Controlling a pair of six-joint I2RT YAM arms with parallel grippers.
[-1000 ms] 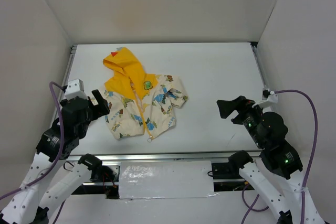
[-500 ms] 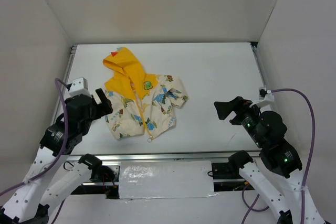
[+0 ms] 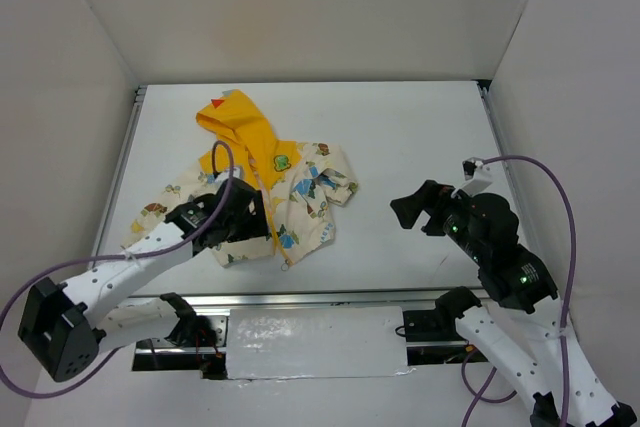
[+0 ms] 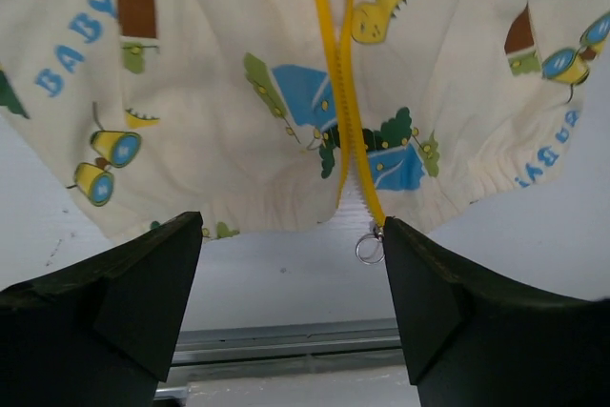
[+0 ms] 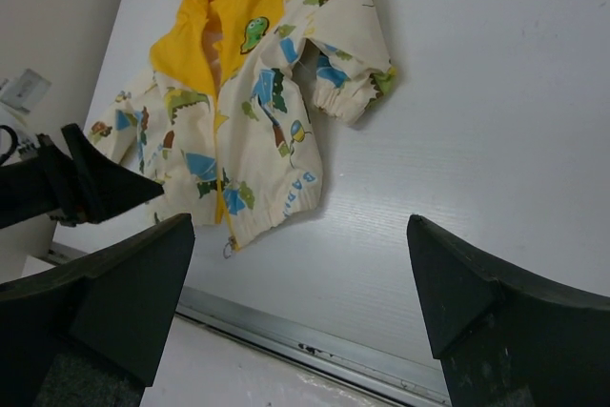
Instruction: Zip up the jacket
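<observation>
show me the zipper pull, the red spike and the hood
zipper pull (image 4: 369,247), left wrist view, on its metal ring.
red spike (image 3: 218,104), top external view, on the middle of the triangle.
hood (image 3: 245,132), top external view, on its yellow fabric.

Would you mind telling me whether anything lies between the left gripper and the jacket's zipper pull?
Nothing visible does. The left gripper hovers open over the hem of the jacket, and the zipper pull lies uncovered on the table at the hem's edge.
</observation>
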